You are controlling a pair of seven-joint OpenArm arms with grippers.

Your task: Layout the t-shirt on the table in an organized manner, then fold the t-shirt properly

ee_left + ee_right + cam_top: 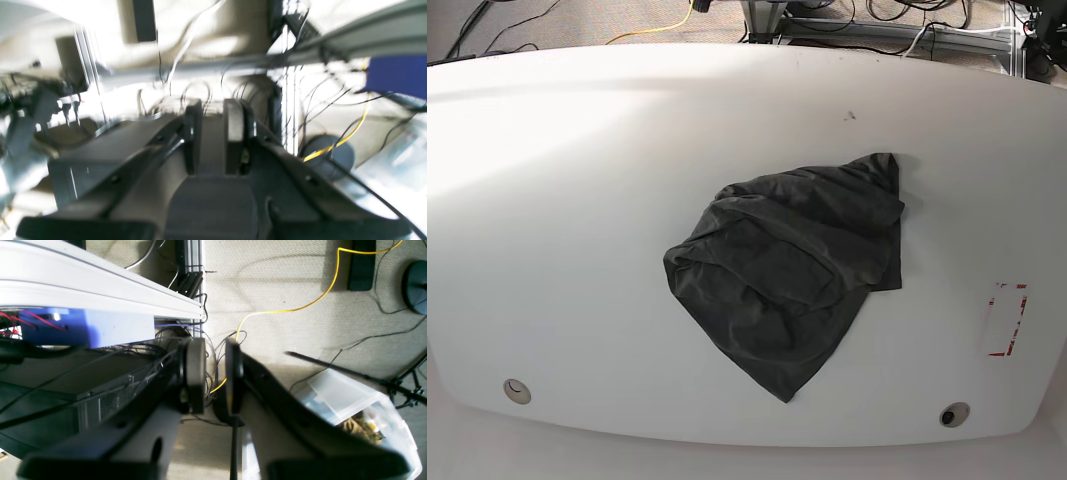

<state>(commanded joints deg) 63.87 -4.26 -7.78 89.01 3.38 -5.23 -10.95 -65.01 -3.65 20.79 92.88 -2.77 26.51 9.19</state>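
While neither arm shows in the base view, the t-shirt (792,270) lies crumpled near the middle of the table (577,200), one corner pointing toward the near edge, folds stacked over each other, no sleeve or collar clearly readable. The left claw (213,133) is blurred and seems to face the floor and cables beyond the table; its jaws stand slightly apart, holding nothing. The right claw (215,373) is likewise a little open and empty, over carpet beside a clear bin (353,406) and a yellow cable (300,308). Layout not yet started, by my read.

Risks: with layers overlapping, a pinch may catch two plies and drag the heap instead of spreading it. Grabbing the wrong corner would twist it further. Pulling toward the near edge could slide cloth off the table. The red dashed mark (1007,320) sits well apart at the side.
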